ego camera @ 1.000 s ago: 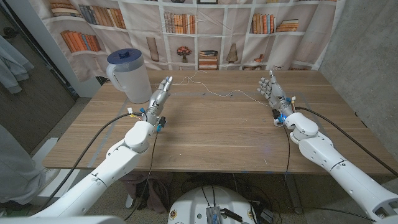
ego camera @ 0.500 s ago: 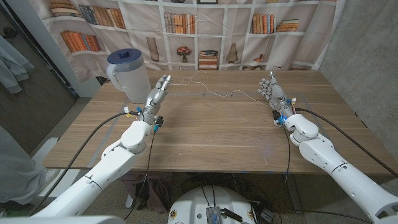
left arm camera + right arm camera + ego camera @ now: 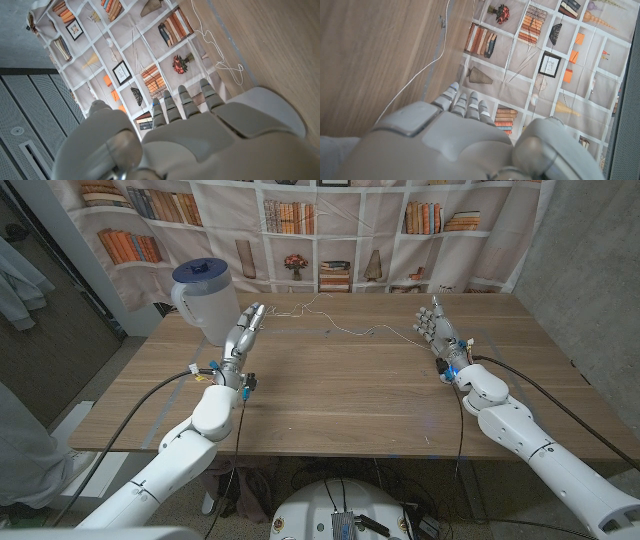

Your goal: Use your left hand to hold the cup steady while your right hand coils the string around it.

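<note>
The cup (image 3: pixel 205 300), a pale lidded vessel with a blue top, stood at the upper left of the frame on the worktop (image 3: pixel 340 395), near its far left corner; the left robot hand (image 3: pixel 243 332) was just beside it, fingers spread and holding nothing, and whether it touched the cup could not be told; the right robot hand (image 3: pixel 434 327) stood at the upper right, also spread and unladen; the string (image 3: pixel 345 330) lay loose across the upper middle of the frame, between the two hands.

A likely risk: the cup sat close to the edge, so a push from the left hand rather than a proper hold could slide or tip it off; the thin string, if picked up, might also slip from the right hand's fingers.

The middle and lower worktop looked bare, giving room for both arms.
</note>
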Motion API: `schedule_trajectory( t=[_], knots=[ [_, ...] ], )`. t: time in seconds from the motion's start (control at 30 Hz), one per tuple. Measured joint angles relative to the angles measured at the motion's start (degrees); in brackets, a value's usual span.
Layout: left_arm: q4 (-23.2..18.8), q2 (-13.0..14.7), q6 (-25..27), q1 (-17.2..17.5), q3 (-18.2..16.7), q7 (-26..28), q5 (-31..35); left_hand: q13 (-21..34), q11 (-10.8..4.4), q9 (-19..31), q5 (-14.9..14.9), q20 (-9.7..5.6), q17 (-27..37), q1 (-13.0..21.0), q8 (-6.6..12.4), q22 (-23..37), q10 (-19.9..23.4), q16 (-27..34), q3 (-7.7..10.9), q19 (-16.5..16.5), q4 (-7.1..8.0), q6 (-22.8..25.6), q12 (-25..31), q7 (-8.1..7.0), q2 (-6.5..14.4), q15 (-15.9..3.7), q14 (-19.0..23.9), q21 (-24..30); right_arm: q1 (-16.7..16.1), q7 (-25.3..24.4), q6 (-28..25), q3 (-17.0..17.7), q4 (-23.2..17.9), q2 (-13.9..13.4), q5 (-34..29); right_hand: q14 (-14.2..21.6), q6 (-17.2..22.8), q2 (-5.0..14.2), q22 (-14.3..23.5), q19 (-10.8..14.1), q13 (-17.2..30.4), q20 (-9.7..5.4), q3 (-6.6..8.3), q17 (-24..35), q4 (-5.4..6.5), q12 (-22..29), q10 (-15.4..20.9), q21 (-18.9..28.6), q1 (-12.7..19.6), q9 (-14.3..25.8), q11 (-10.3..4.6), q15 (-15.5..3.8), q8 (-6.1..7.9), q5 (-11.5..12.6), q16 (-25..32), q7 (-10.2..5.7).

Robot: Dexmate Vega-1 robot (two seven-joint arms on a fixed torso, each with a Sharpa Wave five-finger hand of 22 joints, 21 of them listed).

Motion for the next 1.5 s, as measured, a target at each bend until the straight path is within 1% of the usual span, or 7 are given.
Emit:
schedule_trajectory(
  t=[0.37, 0.47, 0.87, 1.07, 1.23, 1.3, 1.5],
  knots=[
    [-2.7, 0.1, 1.5, 3.8, -2.0, 2.3, 2.2, -0.2, 0.11, 0.0, 0.0, 0.11, 0.0, 0.9, -1.56, 0.3, -4.2, -1.3, -0.18, 0.5, -0.30, -2.7, -2.2, -0.79, -0.1, 0.06, -1.3, 0.0, 0.7, 0.1, -0.4, -0.5, 0.2, 0.2, -0.3, 0.0, 0.0, 0.00, 0.0, 0.0, 0.0, 0.00, 0.00, 0.0, 0.00, 0.0, 0.0, 0.0, 0.0, 0.0, 0.00, 0.00, 0.00, 0.0, 0.0, 0.00],
    [-3.5, 0.0, 1.8, 4.9, -2.6, 2.7, 2.5, -0.2, 0.27, 0.0, 0.0, 0.84, 0.0, 1.1, -1.56, 0.1, -5.0, -1.8, -0.18, 1.2, -0.29, -2.8, -2.7, -0.71, 0.1, 0.32, -2.2, 0.0, 0.8, 0.1, -0.7, -0.6, 0.2, 0.2, -0.3, 0.0, 0.0, 0.00, 0.0, 0.0, 0.0, -0.01, 0.00, 0.0, 0.00, 0.0, 0.0, 0.0, 0.0, 0.0, 0.00, 0.00, 0.00, 0.0, 0.0, 0.00],
    [-4.9, -0.6, 2.1, 7.2, -4.3, 4.0, 4.0, -0.2, 0.59, 0.0, 0.0, 1.12, 0.0, 1.5, -2.00, 0.3, -5.3, -1.8, -0.39, 1.5, -0.56, -3.1, -2.9, -1.01, 0.5, 0.28, -2.2, 0.0, 1.3, 0.1, -1.4, -0.9, 0.2, 0.2, -0.3, 0.0, 0.0, 0.00, 0.0, 0.0, 0.2, -0.01, 0.09, 0.0, -0.09, 0.0, 0.0, 0.0, 0.0, 0.3, 0.00, 0.00, 0.00, -0.4, 0.0, -0.01],
    [-5.7, -1.1, 2.3, 8.5, -5.3, 4.8, 4.6, -0.2, 0.37, 0.0, 0.0, 0.82, 0.0, 1.7, -2.00, 0.3, -5.1, -1.8, -0.17, 1.8, -0.78, -2.8, -2.9, -1.96, 0.2, 0.10, -2.0, 0.0, 1.6, 0.2, -1.7, -1.0, 0.2, 0.2, -0.3, 0.0, 0.0, 0.30, 0.0, 0.0, 0.3, -0.01, 0.24, 0.0, -0.23, 0.0, 0.0, 0.0, 0.3, 0.3, 0.00, 0.00, 0.00, -0.4, 0.0, -0.01],
    [-6.3, -1.4, 2.7, 9.5, -6.2, 5.4, 5.1, -0.2, 0.07, 0.0, 0.0, 0.82, 0.0, 1.9, -2.27, 0.3, -4.8, -1.8, -0.17, 1.8, -0.78, -2.9, -2.9, -1.83, 0.4, 0.10, -2.0, 0.0, 1.9, 0.2, -1.8, -1.1, 0.4, 0.2, -0.4, 0.0, 0.0, 0.30, 0.0, 0.0, 0.3, -0.01, 0.24, 0.0, -0.23, 0.0, 0.0, 0.0, 0.3, 0.3, 0.00, 0.00, 0.00, -0.4, 0.0, -0.01],
    [-6.3, -1.4, 2.9, 9.5, -6.2, 5.6, 5.3, -0.2, 0.07, 0.0, 0.0, 0.82, 0.0, 1.9, -2.39, 0.3, -4.8, -1.8, -0.17, 1.8, -0.78, -3.1, -2.9, -1.64, 0.4, 0.10, -2.0, 0.0, 2.0, 0.2, -1.8, -1.2, 0.5, 0.2, -0.4, 0.0, 0.0, 0.30, 0.0, 0.0, 0.3, -0.01, 0.24, 0.0, -0.23, 0.0, 0.0, 0.0, 0.3, 0.3, 0.00, 0.00, 0.00, -0.4, 0.0, -0.01],
    [-6.3, -1.4, 3.4, 9.5, -6.2, 6.3, 5.8, -0.2, 0.10, 0.0, 0.0, 0.51, 0.0, 1.9, -2.39, 0.3, -4.2, -1.8, -0.17, 2.2, -0.77, -3.1, -2.9, -2.48, 0.4, 0.02, -1.4, 0.0, 2.4, 0.2, -1.8, -1.4, 1.0, 0.4, -0.4, 0.0, 0.0, 0.30, 0.0, 0.0, 0.2, -0.01, 0.24, 0.0, -0.23, 0.0, 0.0, 0.0, 0.3, 0.3, 0.00, 0.00, 0.00, -0.4, 0.0, -0.01]
  ],
)
